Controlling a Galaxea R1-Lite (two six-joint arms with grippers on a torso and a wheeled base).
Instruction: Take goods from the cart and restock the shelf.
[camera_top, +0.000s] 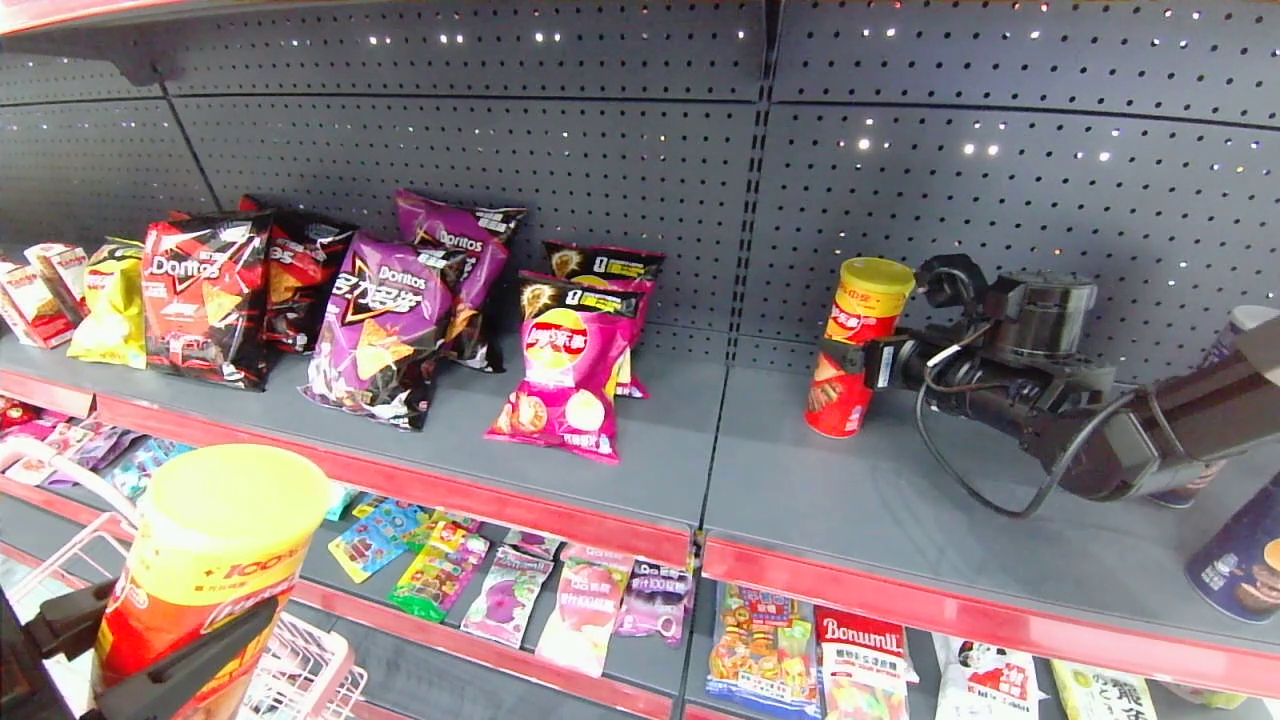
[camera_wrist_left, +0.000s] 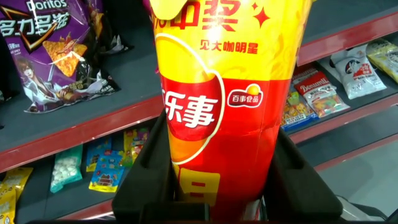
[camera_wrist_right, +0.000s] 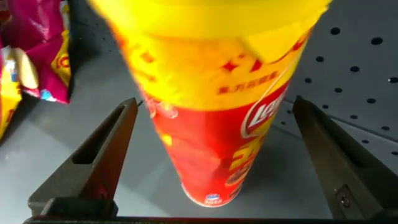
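Looking along my right gripper (camera_top: 838, 362), I see its jaws spread wide either side of the upright canister (camera_top: 868, 300) on the shelf (camera_top: 900, 510), with backing-out room behind. My left gripper (camera_top: 150, 650) is clamped on a second canister (camera_top: 215, 560), upright over the cart (camera_top: 300, 665).

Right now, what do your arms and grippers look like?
The left gripper and right gripper have matte black, flat, wedge-shaped fingers. The right arm is dark grey and black with a cylindrical wrist joint, and a black cable loops beneath it.
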